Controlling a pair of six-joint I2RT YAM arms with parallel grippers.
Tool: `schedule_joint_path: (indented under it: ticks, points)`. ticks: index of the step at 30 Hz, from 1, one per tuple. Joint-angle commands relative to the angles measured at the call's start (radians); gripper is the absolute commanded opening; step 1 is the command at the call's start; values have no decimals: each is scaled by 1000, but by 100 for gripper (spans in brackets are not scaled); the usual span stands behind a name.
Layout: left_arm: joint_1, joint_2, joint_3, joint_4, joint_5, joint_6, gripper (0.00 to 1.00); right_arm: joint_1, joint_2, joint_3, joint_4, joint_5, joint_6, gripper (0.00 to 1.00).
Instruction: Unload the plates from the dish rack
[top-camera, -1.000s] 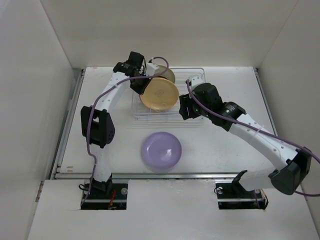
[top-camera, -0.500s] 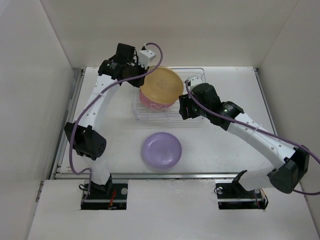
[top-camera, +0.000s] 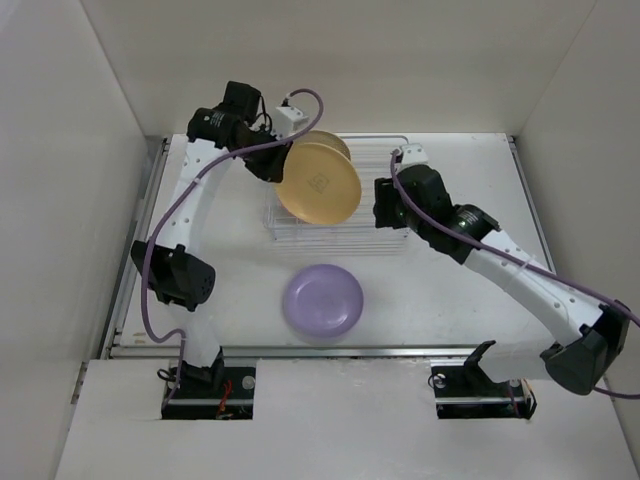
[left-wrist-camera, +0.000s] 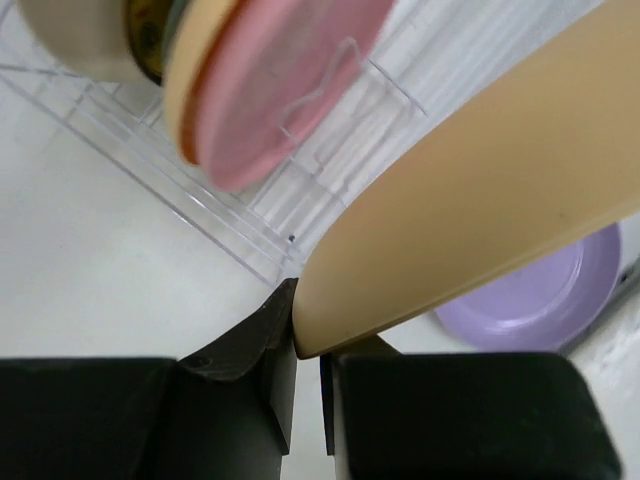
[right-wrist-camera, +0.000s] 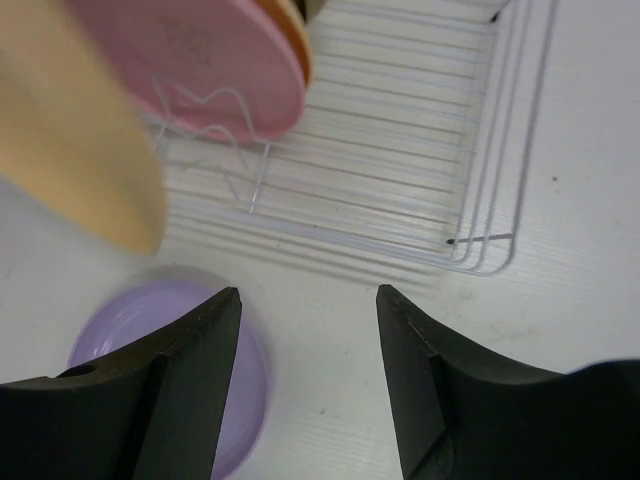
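The left end effector (left-wrist-camera: 305, 395) is clenched on the rim of 1 orange-yellow plate (top-camera: 320, 185). It holds the plate tilted over the left half of the dish rack (top-camera: 385, 165), and in the left wrist view the plate's edge sits pinched between the 2 fingers, clear of the rack's wires. A pink plate (left-wrist-camera: 285, 80) stands on edge in the rack's left half, with an orange-rimmed plate (left-wrist-camera: 183, 105) pressed close behind it and a cream plate (left-wrist-camera: 70, 35) further back.

The right end effector (right-wrist-camera: 308, 330) is released. Its jaws are spread and grasp nothing, and it hovers near the rack's near edge. 1 lavender plate (top-camera: 322, 300) lies flat on the bench (top-camera: 460, 170), in front of the rack and apart from it.
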Motion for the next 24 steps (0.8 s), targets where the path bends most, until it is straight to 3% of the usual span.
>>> schedule_joint_path:
  ticks: [1, 3, 4, 7, 14, 16, 18, 22, 24]
  points:
    - [-76, 31, 72, -432, 100, 275, 0, -17, -86, 36, 29, 190, 73, 62]
    - [-117, 56, 2, -512, 69, 364, 0, -17, -95, 45, 29, 219, 83, 62]
    - [-155, 56, -105, -512, 55, 377, 0, -17, -95, 45, 29, 231, 83, 62]
    - [-252, 56, -241, -512, -37, 414, 0, -17, -67, 66, 29, 222, 83, 62]
    - [-332, 151, -253, -492, -138, 357, 0, -17, -55, 68, 17, 201, 83, 62]
    - [-343, 166, -253, -492, -138, 348, 17, -17, -64, 56, 17, 192, 83, 62]
    - [-369, 179, -264, -501, -138, 348, 25, -17, -73, 31, 17, 192, 83, 62]
    - [-378, 168, -290, -492, -148, 348, 53, -17, -93, 31, 17, 192, 83, 67]
    - [-378, 150, -301, -492, -138, 348, 58, -17, -103, 31, 17, 192, 83, 70]
